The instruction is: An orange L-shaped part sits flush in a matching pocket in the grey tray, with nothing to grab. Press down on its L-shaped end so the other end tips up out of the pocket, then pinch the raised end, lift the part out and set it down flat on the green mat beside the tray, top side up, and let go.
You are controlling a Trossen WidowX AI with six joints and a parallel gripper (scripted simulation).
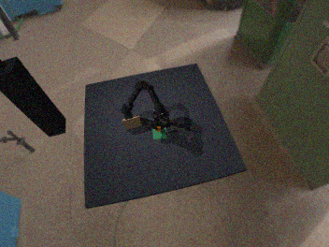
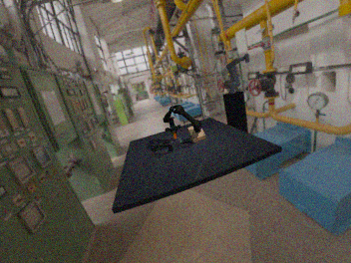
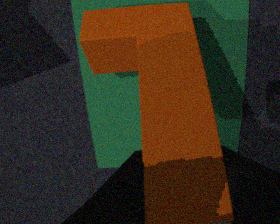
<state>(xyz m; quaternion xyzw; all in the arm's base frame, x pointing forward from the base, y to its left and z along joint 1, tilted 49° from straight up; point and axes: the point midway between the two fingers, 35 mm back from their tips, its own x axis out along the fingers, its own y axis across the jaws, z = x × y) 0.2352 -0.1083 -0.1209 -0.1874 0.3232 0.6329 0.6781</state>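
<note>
Gripper [image 1: 160, 123] is clamped on the orange part [image 3: 169, 97], fingers pinching its straight end at the near edge of the wrist view. Fingers themselves are visible there — black, one on each side of the shadowed held end.

Part sits over the green mat [image 3: 113, 122]. In the wrist view the long leg runs from the bottom of the frame up, and the short foot of the L juts to the left at the top. The top face is lit, the left side face is darker. Whether the part touches the mat or hangs just above it cannot be told.

Top view: arm [image 1: 145, 93] bends over the dark blue table [image 1: 140, 180] — part shows as a small orange spot on the mat beside a tan block [image 1: 132, 123].
</note>
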